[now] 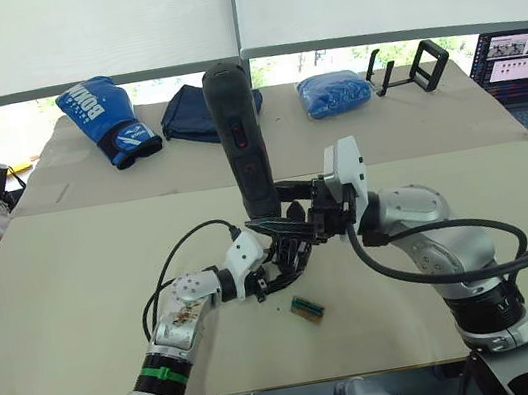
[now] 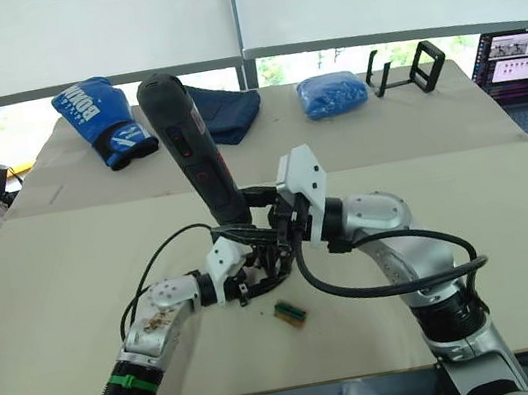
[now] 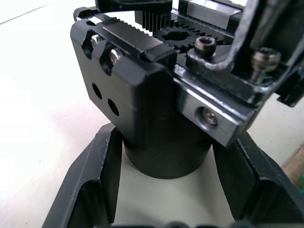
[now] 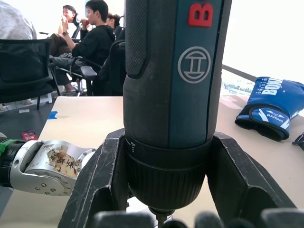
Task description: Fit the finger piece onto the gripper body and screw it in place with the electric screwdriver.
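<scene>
Screwdriver point(image 1: 239, 141) upright in right tool point(image 1: 300, 220), left tool point(image 3: 161, 190) clasping gripper body point(image 3: 156, 95)

Both tools point(image 1: 280, 261) point(image 1: 292, 215) clamped, nearly touching.

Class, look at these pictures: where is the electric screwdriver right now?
The electric screwdriver stands near the table's middle, held in the right gripper, its lower end over the gripper body held by the left gripper.
</scene>
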Available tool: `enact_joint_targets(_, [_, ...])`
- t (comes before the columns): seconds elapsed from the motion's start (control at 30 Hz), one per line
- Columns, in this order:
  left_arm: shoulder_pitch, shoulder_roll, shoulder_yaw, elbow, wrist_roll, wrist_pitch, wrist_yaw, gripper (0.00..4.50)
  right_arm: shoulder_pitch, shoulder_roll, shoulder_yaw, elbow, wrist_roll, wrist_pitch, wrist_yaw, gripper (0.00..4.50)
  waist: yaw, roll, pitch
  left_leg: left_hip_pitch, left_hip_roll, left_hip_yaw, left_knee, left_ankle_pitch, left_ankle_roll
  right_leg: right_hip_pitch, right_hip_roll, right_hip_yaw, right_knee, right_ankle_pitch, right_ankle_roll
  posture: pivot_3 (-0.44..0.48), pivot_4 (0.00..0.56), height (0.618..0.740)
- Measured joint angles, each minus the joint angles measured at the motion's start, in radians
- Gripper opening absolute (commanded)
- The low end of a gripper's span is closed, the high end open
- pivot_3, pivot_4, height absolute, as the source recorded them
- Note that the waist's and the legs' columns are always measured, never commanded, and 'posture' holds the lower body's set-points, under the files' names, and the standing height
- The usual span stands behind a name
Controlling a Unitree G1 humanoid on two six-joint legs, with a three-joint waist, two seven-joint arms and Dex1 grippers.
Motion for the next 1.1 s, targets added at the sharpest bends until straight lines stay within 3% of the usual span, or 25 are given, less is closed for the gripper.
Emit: enact_joint_targets(1.1, [0.005, -0.004, 0.001, -0.006, -0.001, 0.005, 0.005, 2.28, 0.016, 0.021, 0.004, -0.018, 0.006, 0.022, -0.023, 1.94, 0.001, 0.000, 0.000, 0.000, 0.000, 0.000, 0.000, 0.000, 0.000, 0.000, 0.000, 0.000, 0.000, 0.000, 0.000, 0.000, 0.150, 0.740])
